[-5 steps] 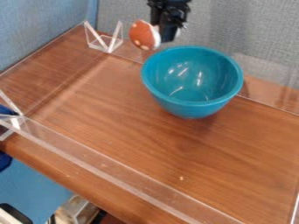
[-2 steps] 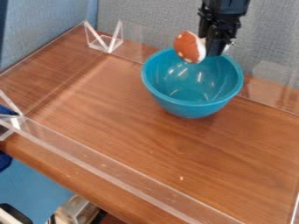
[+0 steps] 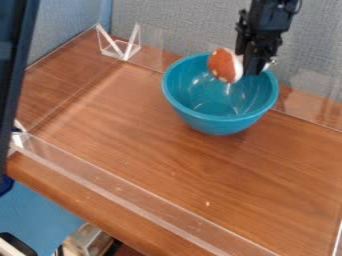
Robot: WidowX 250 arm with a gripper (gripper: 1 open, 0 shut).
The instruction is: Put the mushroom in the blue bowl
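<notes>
One mushroom point(image 3: 223, 66), held over the blue bowl point(image 3: 201, 121)

I have the mushroom gripped in the closed fingers of my gripper point(image 3: 242, 61), on their left side in the camera view, its orange cap leftward and pale part toward the fingers. Its long axis looks roughly sideways. It appears above the bowl's back half, though I cannot tell its height. The arm reaches down from the top edge, wrist nearly upright.

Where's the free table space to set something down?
Broad bare wood in front of the blue bowl, back to the clear ledge at the near-left edge. Crowded: the bowl itself, with mushroom and gripper over it.
</notes>
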